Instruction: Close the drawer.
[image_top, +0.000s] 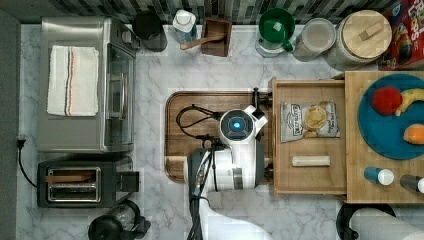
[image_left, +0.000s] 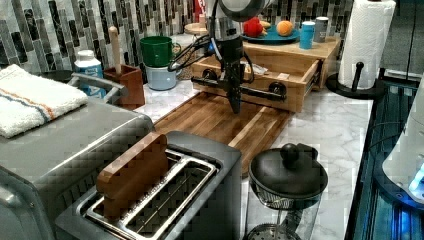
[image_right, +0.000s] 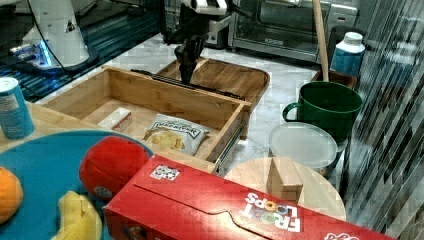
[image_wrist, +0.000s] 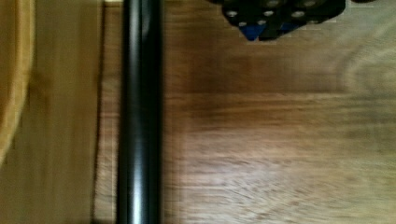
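My pincer (image_left: 235, 102) is hanging tip-down over the dark tray (image_left: 220, 120), just in front of the black handle bar (image_left: 250, 91); its fingers are looking pressed together into one narrow point. In the wrist view that bar (image_wrist: 140, 116) is running across dark wood. Behind the bar, the drawer (image_top: 280, 145) is standing pulled out from the pale wooden stand (image_top: 352, 150), at the top view's right. Inside it a chip bag (image_top: 310, 121) and a small pale block (image_top: 311, 160) are lying. Farther back, a blue plate (image_top: 380, 135) of fruit is sitting on the stand.
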